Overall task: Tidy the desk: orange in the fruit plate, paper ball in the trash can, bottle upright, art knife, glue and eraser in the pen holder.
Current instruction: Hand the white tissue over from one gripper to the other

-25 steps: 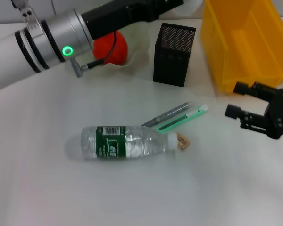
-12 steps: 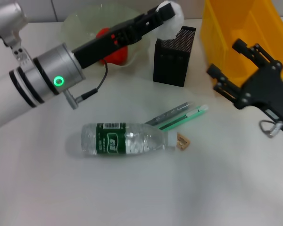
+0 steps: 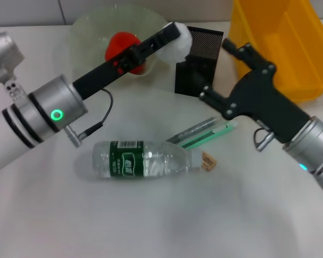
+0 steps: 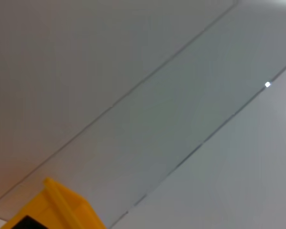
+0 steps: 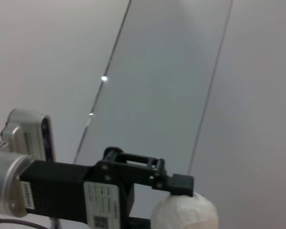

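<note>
My left gripper (image 3: 174, 35) is shut on the white paper ball (image 3: 182, 43), held above the black mesh pen holder (image 3: 196, 72). The right wrist view shows the same ball (image 5: 183, 212) in the left gripper (image 5: 174, 188). My right gripper (image 3: 219, 72) is open and hangs just right of the ball, in front of the pen holder. The orange (image 3: 124, 45) lies in the glass fruit plate (image 3: 91, 29). The bottle (image 3: 142, 161) lies on its side. Beside its cap are the art knife (image 3: 191, 130), the green glue (image 3: 210, 135) and the eraser (image 3: 208, 161).
The yellow trash can (image 3: 280, 48) stands at the back right, behind my right arm; its corner (image 4: 62, 207) shows in the left wrist view. The left arm reaches across the plate from the left.
My right arm has swung in from the right edge to the pen holder, still open. My left gripper has drawn back left and lower with the paper ball.
</note>
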